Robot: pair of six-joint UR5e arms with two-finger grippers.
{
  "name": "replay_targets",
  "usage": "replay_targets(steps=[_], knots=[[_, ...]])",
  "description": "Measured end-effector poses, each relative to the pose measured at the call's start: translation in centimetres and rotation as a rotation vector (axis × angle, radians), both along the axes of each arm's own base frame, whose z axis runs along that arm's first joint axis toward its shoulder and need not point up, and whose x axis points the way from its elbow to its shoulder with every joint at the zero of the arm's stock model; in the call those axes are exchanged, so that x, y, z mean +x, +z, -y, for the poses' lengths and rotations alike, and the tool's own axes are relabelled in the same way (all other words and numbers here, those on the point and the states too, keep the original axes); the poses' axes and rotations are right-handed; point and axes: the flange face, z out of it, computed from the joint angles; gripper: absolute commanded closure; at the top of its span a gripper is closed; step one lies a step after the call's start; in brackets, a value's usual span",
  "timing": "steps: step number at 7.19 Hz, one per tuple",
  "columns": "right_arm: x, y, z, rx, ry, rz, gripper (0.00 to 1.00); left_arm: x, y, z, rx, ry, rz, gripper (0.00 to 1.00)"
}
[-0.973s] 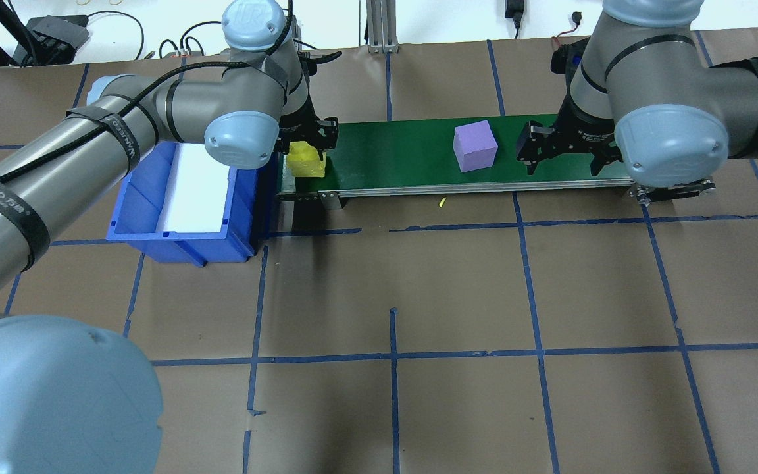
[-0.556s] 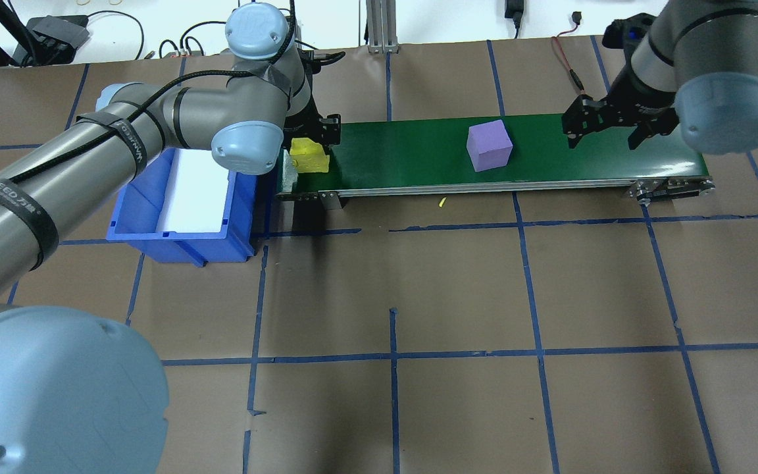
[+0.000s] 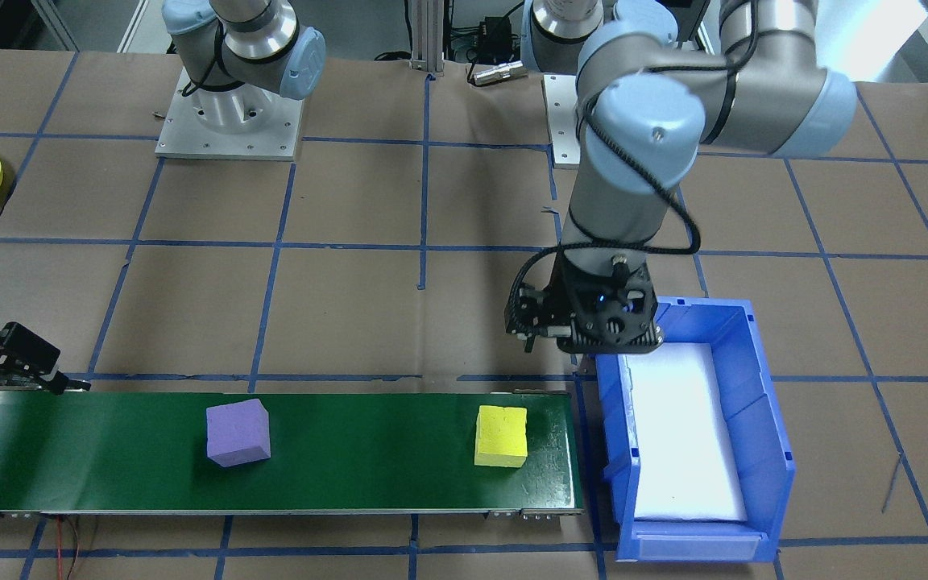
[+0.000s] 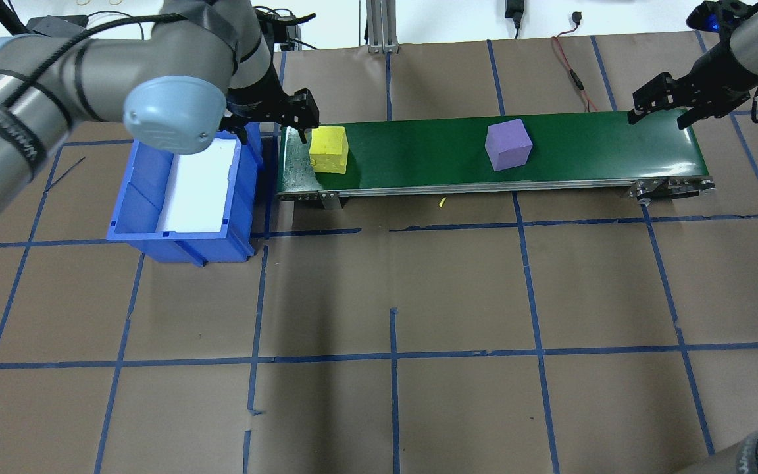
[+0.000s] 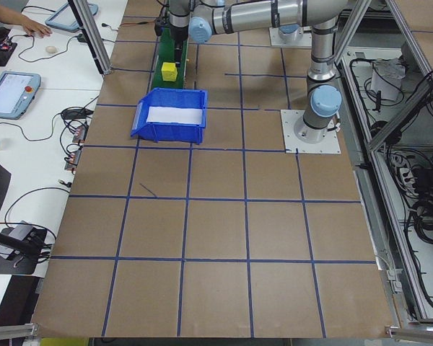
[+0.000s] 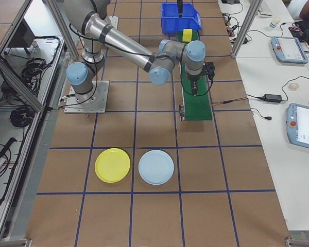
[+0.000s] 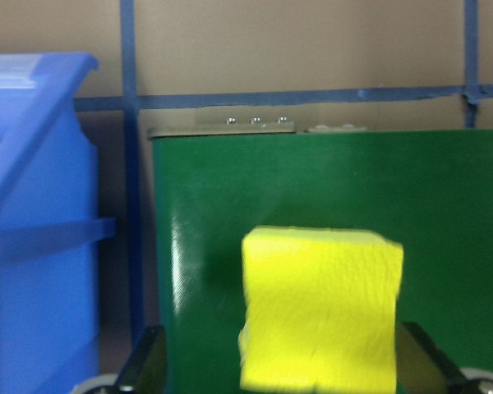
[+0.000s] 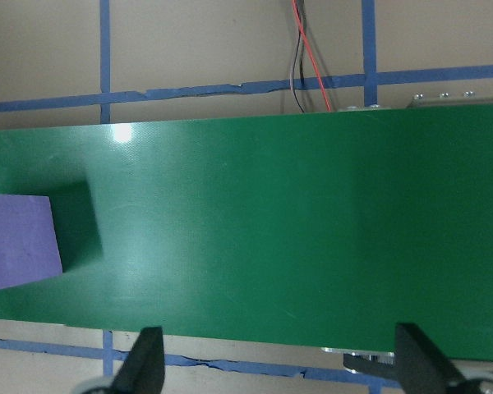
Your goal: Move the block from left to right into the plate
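While the yellow block sits free at the left end of the green belt and the purple block sits mid-belt, neither is held — both grippers are spread and empty. The right gripper, hovering over the belt's right end, does best to wait square over the belt line and close only once the purple block sits between its fingers. The left gripper hangs just beside the blue bin, so room there is tight. Farther off, the yellow plate lies well apart on open paper beside a pale blue plate.
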Motion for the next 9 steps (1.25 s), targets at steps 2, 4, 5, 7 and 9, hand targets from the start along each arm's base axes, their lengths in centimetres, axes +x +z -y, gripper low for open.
replay_targets(steps=[2, 4, 5, 7, 9], knots=[[-0.8, -2.8, 1.7, 0.012, 0.041, 0.108, 0.01, 4.3, 6.1, -5.3, 0.055, 0.068, 0.006, 0.00], [-1.5, -3.9, 3.6, 0.055, 0.069, 0.171, 0.01, 5.8, 10.5, -10.2, 0.072, 0.090, 0.038, 0.00], [-1.6, -3.9, 3.8, 0.057, 0.096, 0.174, 0.00, 5.9, 11.6, -12.1, 0.074, 0.091, 0.055, 0.00], [-1.4, -4.1, 3.5, 0.053, 0.136, 0.174, 0.00, 6.0, 11.6, -13.2, 0.077, 0.093, 0.061, 0.00], [-1.3, -4.4, 3.3, 0.053, 0.141, 0.177, 0.00, 6.1, 11.3, -13.2, 0.072, 0.096, 0.060, 0.00]])
